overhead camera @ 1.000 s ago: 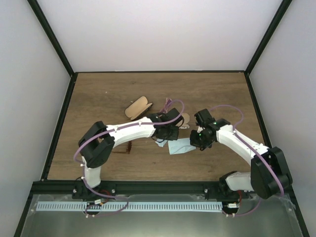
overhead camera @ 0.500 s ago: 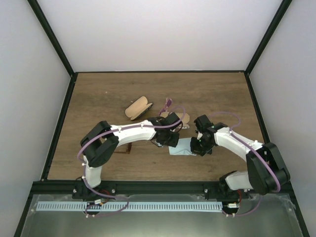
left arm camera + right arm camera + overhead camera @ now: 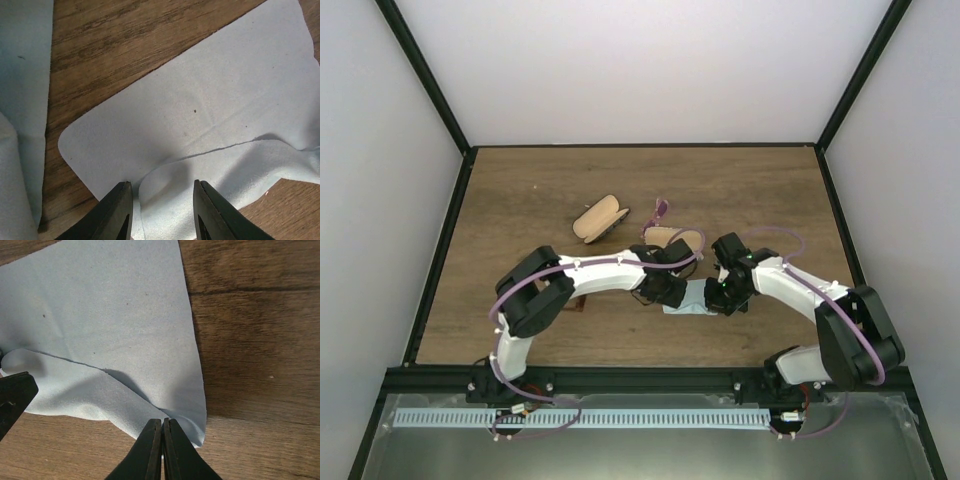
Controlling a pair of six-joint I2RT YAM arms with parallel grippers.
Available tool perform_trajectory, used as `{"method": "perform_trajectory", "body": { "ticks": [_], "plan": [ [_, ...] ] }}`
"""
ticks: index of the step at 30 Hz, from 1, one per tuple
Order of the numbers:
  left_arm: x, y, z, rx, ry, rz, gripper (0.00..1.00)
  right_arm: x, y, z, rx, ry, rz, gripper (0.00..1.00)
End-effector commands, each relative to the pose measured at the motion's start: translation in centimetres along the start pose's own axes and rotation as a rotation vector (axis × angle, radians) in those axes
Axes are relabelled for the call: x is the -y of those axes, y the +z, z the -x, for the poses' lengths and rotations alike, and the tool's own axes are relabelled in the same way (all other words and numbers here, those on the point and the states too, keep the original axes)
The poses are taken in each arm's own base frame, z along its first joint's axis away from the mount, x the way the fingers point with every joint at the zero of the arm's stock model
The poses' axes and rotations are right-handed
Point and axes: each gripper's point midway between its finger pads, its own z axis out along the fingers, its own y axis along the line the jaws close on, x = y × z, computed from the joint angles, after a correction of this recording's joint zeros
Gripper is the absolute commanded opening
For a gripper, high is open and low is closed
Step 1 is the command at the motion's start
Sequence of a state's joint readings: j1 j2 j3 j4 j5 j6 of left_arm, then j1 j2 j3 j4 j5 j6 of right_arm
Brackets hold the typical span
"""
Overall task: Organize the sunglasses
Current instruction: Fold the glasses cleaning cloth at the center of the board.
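the sunglasses (image 3: 579,303) lie on the wooden surface (image 3: 125,45) behind the left gripper, in plain view and well apart from both grippers. the grippers meet over a light blue cloth (image 3: 200,100). the left gripper (image 3: 161,194) has its jaws moderately wide, straddling the cloth's folded-over flap. the right gripper (image 3: 162,429) has its jaws pressed together on the flap's edge, apparently pinching it. if the left jaws close here, they may catch both layers and bunch the cloth. the thin edge could also slip from the right pinch. the wrists are close and could bump. a tan case (image 3: 600,218) sits farther back. no brand, label or writing can be read.
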State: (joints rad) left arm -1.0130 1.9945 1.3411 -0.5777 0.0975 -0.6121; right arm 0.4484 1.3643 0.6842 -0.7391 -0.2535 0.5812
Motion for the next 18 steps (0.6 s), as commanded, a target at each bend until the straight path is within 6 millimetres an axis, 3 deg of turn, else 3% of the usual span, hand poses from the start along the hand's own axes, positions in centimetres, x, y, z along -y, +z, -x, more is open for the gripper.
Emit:
{"method": "perform_trajectory", "body": {
  "ticks": [1, 6, 12, 18],
  "plan": [
    [-0.37, 0.2, 0.03, -0.002, 0.011, 0.044, 0.36, -0.27, 0.03, -0.07, -0.004, -0.016, 0.006, 0.03],
    [-0.53, 0.45, -0.11, -0.009, 0.012, 0.055, 0.34, -0.18, 0.0, -0.04, -0.001, -0.012, 0.001, 0.03],
    [-0.51, 0.73, -0.44, -0.019, 0.026, 0.075, 0.18, -0.11, 0.02, -0.06, -0.001, -0.009, -0.002, 0.03],
    [-0.54, 0.47, -0.22, -0.011, 0.027, 0.098, 0.1, -0.02, 0.04, -0.11, 0.0, -0.007, -0.004, 0.03]
  ]
}}
